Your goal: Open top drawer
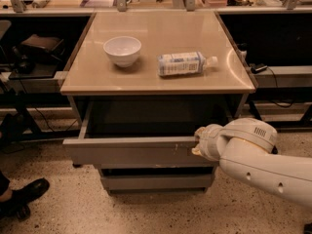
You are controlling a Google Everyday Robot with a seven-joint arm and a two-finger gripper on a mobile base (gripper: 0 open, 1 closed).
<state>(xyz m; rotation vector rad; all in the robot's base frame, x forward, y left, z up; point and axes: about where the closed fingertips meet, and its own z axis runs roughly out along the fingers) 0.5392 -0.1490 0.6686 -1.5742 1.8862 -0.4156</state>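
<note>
One drawer is sticking far out of the cabinet right now, and it's the one that matters: the top drawer (pixel 131 152), the wide grey front with the little pale scuffs right of centre, sits well forward of the tabletop (pixel 156 28) with its dark inside showing. In the camera view it's around 6 o'clock from the middle of the top.

The gripper (pixel 199 144) is right up against the drawer front's right end, at its upper edge, about 3 o'clock from the drawer's centre. The white arm (pixel 263 165) comes in from 4 o'clock and hides the business end. Honestly can't tell whether it's clamped on that edge or just resting there.

My read: this is the pull phase, and mostly done. The next move looks like a straight pull toward 6 o'clock. Since the contact is way off to one side, I'd keep it square so the drawer doesn't rack on its slides.

The bowl (pixel 122 50) at 9 o'clock on the top and the lying bottle (pixel 184 63) at 3 o'clock are well clear. The lower drawer (pixel 156 182) is slightly open.
</note>
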